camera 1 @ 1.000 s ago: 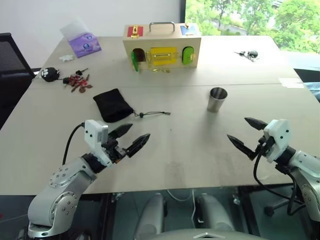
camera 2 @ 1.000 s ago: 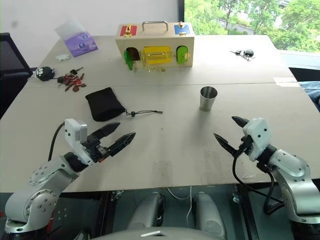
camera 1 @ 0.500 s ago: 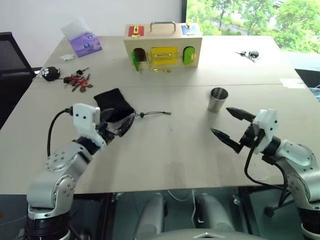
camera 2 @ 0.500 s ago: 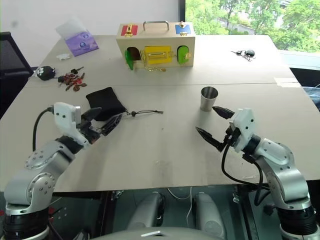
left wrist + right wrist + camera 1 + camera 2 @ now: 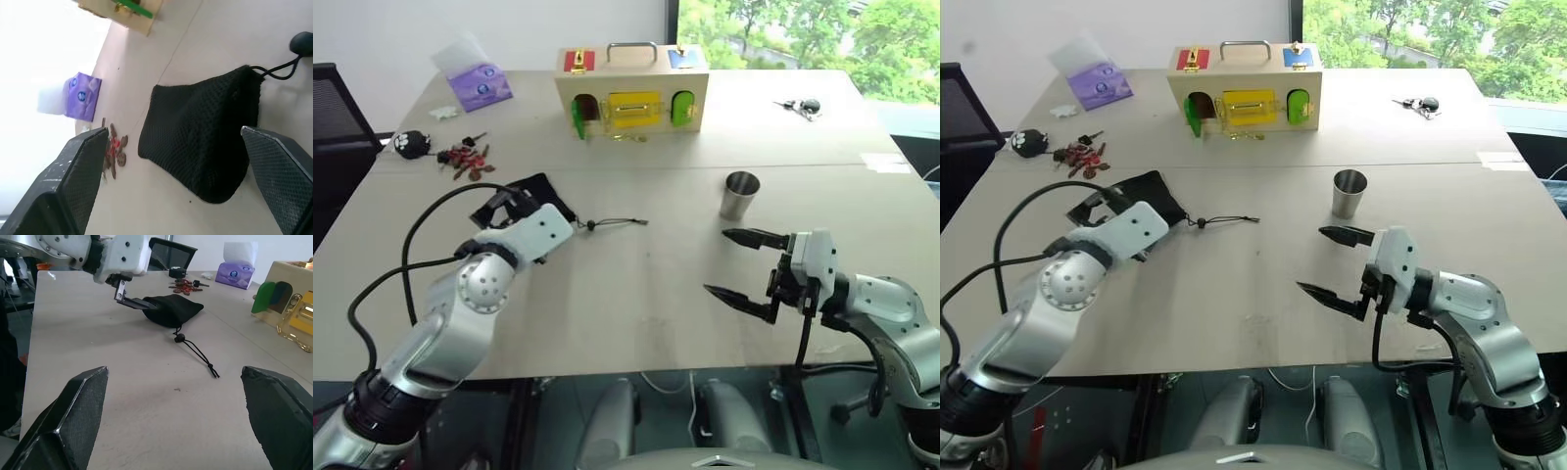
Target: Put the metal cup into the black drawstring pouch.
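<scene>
The black pouch [image 5: 200, 147] lies flat on the table [image 5: 646, 294] toward the robot's left, its cord and bead [image 5: 590, 225] trailing toward the middle, and the left gripper [image 5: 139, 303] hovers right at it with fingers spread wide, one on either side and gripping nothing. The metal cup [image 5: 739, 195] stands upright on the table toward the right, well apart from the pouch. The right gripper [image 5: 736, 264] hangs just in front of the cup without touching it, its two fingers [image 5: 749, 236] released and empty.
</scene>
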Controlling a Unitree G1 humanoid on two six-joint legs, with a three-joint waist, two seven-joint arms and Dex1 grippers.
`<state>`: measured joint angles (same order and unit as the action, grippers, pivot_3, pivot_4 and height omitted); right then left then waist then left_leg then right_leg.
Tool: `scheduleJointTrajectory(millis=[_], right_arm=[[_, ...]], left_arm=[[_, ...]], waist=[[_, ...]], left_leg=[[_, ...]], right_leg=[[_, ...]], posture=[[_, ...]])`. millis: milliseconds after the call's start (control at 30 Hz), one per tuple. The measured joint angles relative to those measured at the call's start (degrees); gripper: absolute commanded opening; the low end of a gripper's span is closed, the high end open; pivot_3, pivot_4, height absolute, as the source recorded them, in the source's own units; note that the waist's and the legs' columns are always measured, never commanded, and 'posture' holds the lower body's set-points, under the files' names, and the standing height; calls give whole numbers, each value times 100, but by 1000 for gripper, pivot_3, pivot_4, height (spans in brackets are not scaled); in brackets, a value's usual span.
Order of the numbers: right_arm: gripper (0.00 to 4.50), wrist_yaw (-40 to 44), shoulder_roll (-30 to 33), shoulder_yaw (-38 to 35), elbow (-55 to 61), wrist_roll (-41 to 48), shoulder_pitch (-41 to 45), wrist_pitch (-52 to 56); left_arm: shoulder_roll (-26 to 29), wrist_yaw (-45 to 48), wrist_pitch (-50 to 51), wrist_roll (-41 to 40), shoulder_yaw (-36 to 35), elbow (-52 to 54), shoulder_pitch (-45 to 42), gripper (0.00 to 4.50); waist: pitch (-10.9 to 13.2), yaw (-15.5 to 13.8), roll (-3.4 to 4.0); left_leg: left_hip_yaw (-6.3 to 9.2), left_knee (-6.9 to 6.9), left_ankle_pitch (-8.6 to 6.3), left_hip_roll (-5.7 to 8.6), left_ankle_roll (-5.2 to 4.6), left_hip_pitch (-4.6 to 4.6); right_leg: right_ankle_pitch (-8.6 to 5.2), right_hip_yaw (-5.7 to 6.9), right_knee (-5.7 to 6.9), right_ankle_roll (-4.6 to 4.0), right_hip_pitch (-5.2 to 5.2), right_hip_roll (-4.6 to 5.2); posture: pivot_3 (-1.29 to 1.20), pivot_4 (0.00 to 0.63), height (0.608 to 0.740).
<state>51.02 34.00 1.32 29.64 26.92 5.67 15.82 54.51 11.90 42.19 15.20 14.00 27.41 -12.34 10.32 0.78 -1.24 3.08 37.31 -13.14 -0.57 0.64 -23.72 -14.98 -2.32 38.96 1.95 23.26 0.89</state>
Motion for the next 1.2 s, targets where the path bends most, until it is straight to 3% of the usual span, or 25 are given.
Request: scheduleJointTrajectory(millis=[233, 267, 333, 533, 567, 700, 933, 1067, 1200], right_arm=[[4428, -53, -2, 17, -58, -141, 45, -54], [4500, -67, -4, 17, -60, -159, 44, -62], [4500, -119, -4, 16, -62, -187, 45, -71], [4500, -521, -125, 2, -102, -372, 55, -70], [4500, -607, -137, 2, -99, -396, 81, -35], [4500, -926, -37, -141, -42, -186, 421, 665], [4500, -1389, 917, -661, 79, 649, 2253, 3002], [4500, -1391, 1175, -318, -747, 530, 3131, 3740], [4500, -1124, 1258, 597, -2028, -11, 4010, 3924]], left_arm=[[-413, 218, -182, 664, 362, -973, -627, 4500], [-441, 267, -223, 739, 408, -1068, -680, 3989], [-472, 411, -290, 846, 430, -1156, -749, 3399], [-678, 804, -362, 947, 417, -1253, -817, 350], [-734, 888, -336, 912, 377, -1259, -818, 70], [-1080, 1299, 61, 417, -170, -1290, -912, 70], [-1764, 2293, 1565, -1269, -1608, -1050, -1243, 70], [-2059, 2458, 2270, -1972, -2163, -960, -1459, 70], [-2125, 2348, 2583, -2322, -2346, -896, -1451, 70]], waist=[[1, -1, -2], [1, -1, -2], [1, 1, -2], [1, 1, -2], [1, 2, -2], [1, 3, -1], [2, 11, 0], [2, 11, 0], [2, 35, 0]], left_leg=[[0, 1, 0, 2, 0, -3], [1, 2, 0, 3, 0, -3], [2, 1, 0, 3, 0, -3], [3, 2, 0, 2, 0, -3], [1, 2, 0, 2, 0, -3], [4, 6, 0, 1, -1, -3], [17, 9, 0, 3, 0, -6], [14, 10, 0, 6, -1, -8], [7, 9, 0, 8, -1, -7]], right_leg=[[0, 1, 0, 1, 0, 1], [1, 1, 1, 1, 0, 2], [1, 2, 1, 1, 0, 2], [1, 2, 3, 1, 0, 2], [1, 1, 3, 1, 0, 3], [1, 4, 9, 1, 1, 3], [1, 18, 15, 0, 1, 3], [1, 17, 14, 0, 1, 8], [1, 9, 13, 0, 4, 10]], posture=[[0, 150, 740], [0, 150, 740], [0, 150, 740], [0, 150, 740], [0, 150, 740], [0, 150, 740], [0, 150, 740], [0, 150, 740], [0, 150, 740]])
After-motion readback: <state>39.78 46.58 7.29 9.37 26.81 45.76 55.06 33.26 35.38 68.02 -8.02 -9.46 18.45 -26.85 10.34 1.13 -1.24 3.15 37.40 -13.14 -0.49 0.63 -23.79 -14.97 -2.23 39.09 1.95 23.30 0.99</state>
